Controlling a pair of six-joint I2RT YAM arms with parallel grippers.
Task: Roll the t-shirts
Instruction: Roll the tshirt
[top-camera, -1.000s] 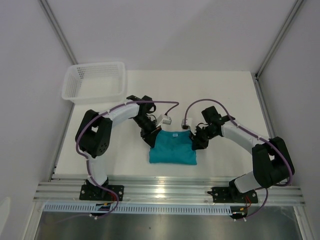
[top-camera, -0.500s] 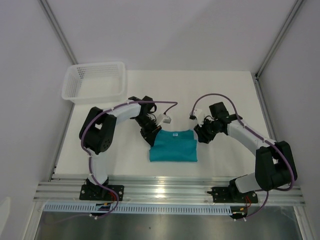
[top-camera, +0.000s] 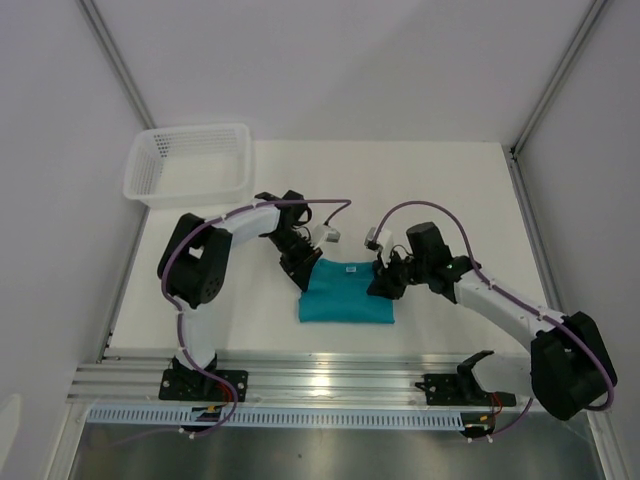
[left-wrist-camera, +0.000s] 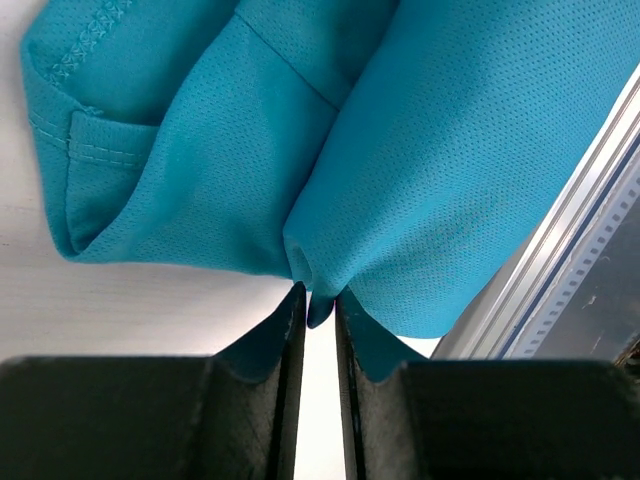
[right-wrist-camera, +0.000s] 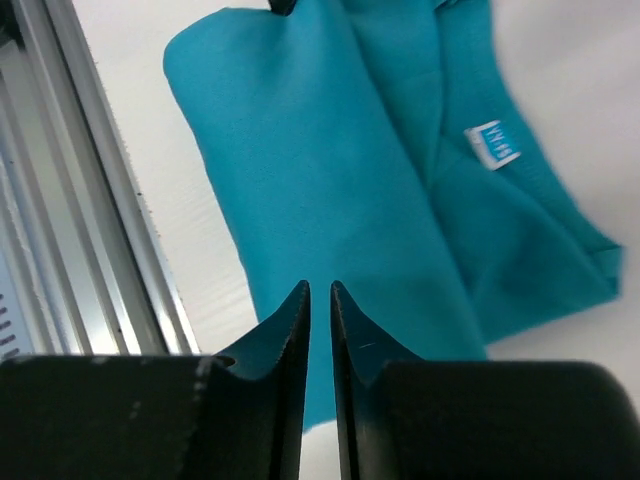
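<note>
While the folded teal short-sleeved cloth t-shirt (top-camera: 347, 295) lies between both grippers in the top view, the left gripper (top-camera: 303, 272) is nearer than the right gripper (top-camera: 386, 284). The left wrist view shows narrow jaws pinching its edge. In the right wrist view, near-closed jaws hover above it, gripping nothing.
</note>
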